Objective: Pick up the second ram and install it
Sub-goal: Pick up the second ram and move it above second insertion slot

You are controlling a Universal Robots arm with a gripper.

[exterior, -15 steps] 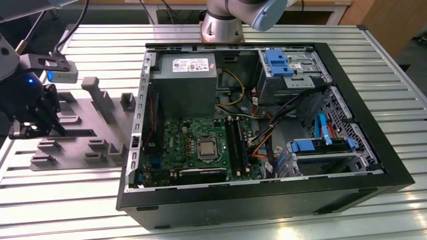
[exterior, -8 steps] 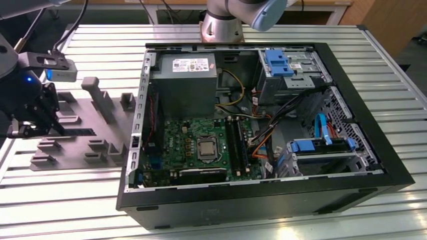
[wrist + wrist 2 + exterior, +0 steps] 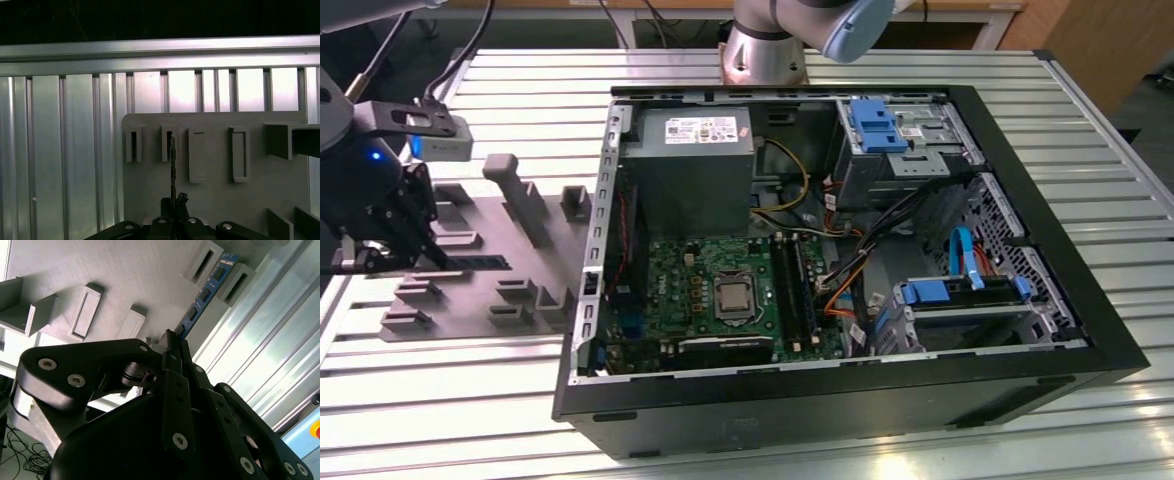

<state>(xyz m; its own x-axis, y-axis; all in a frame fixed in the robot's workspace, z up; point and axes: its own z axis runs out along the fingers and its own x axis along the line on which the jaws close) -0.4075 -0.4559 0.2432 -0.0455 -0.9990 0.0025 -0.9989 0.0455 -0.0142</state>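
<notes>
While our black fingers (image 3: 175,375) pinch narrow on its near end, thin flat dark second ram (image 3: 206,294) hangs ahead above grey plastic fixture (image 3: 125,285); likely light, stiff, fragile, so we'd grip flat faces.

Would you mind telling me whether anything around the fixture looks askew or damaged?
Nothing stands out. The ram is held on edge, straight, above the fixture, with the end effector closed on one end.
</notes>
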